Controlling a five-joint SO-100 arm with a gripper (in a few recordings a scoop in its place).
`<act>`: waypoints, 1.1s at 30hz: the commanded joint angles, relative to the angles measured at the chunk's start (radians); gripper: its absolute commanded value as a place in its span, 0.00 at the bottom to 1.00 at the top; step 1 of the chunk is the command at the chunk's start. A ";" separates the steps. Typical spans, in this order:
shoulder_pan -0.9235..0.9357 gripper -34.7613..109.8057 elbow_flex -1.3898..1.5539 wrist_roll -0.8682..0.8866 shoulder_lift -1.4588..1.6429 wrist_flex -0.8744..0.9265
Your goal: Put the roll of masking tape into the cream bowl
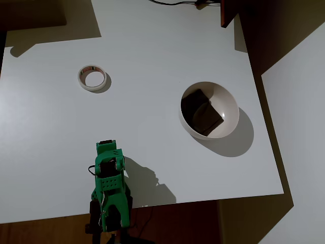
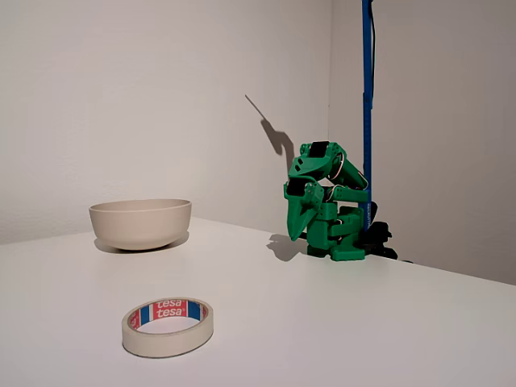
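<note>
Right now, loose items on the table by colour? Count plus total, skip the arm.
Cream/off-white: 2, the roll of masking tape lying flat on the white table, and the cream bowl
Dark brown: 1, a blocky object inside the bowl
Total: 3

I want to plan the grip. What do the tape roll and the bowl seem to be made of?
The roll of masking tape: likely crepe paper, matte off-white sides, with a printed red and blue core. The cream bowl: probably ceramic or hard plastic, with a smooth, even, slightly satin wall and a thin rim; the look leaves it open.
</note>
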 commanded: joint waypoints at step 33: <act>-0.043 0.18 -0.474 0.120 -0.348 -0.015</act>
